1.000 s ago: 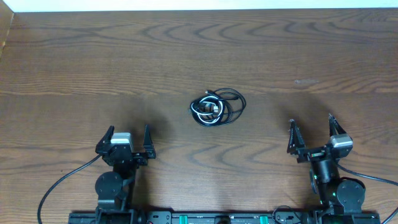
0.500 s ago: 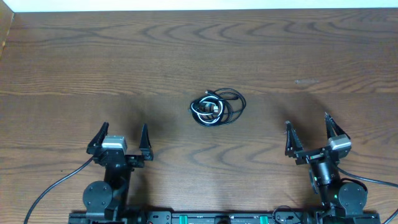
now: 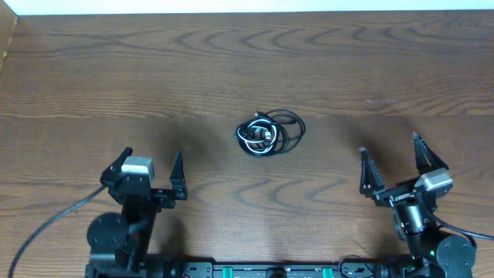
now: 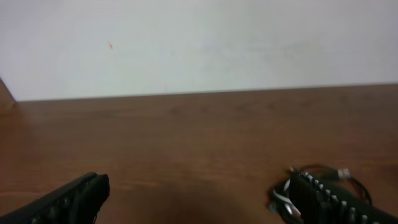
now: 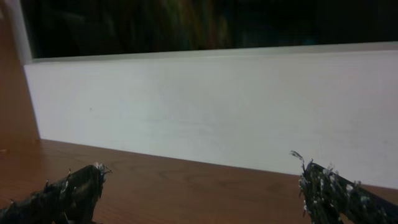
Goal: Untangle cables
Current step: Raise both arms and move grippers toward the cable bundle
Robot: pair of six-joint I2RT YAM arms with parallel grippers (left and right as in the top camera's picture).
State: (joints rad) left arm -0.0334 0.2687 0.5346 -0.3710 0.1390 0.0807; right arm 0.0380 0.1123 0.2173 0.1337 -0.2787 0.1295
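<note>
While the left gripper [image 3: 153, 159] and right gripper [image 3: 389, 147] stood open and empty, untangling had not begun.
Beyond them, midway up the table [image 3: 93, 69], the cables [image 3: 269, 133] lay in one tight coil, touched by neither; all separating remained.

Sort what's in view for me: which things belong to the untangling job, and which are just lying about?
Job: cables, one tangled bundle mid-table; left tool, open, empty; right tool, open, empty.
Not the job: thick black cord running to the left arm's base; faint scuff on the table.
</note>
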